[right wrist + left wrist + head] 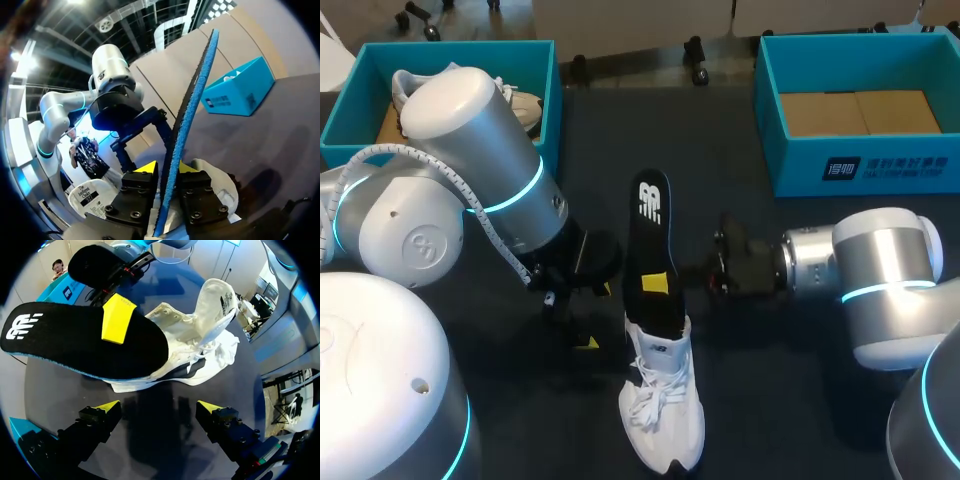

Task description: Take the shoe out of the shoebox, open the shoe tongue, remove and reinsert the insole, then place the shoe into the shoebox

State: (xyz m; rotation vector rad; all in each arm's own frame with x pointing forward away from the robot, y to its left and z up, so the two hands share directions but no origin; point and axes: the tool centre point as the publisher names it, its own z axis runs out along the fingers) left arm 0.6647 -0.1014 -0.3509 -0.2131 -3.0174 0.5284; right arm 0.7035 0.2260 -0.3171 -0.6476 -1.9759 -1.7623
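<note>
A white shoe (665, 420) lies on the dark table with its toe toward the near edge. A black insole (650, 225) sticks out of its opening, heel end raised toward the far side. My right gripper (657, 283) comes in from the right and is shut on the insole. In the right wrist view the insole (187, 115) stands edge-on between both yellow fingertips (148, 166) of my right gripper (167, 167). My left gripper (595, 318) stands open just left of the shoe. Its view shows my left gripper (159, 407) open, with the shoe (210, 335) and insole (75, 347) ahead.
A teal shoebox (548, 80) at the far left holds another white shoe (515, 100). A second teal shoebox (800, 165) at the far right shows only its cardboard floor. My left arm's big joints fill the table's near left.
</note>
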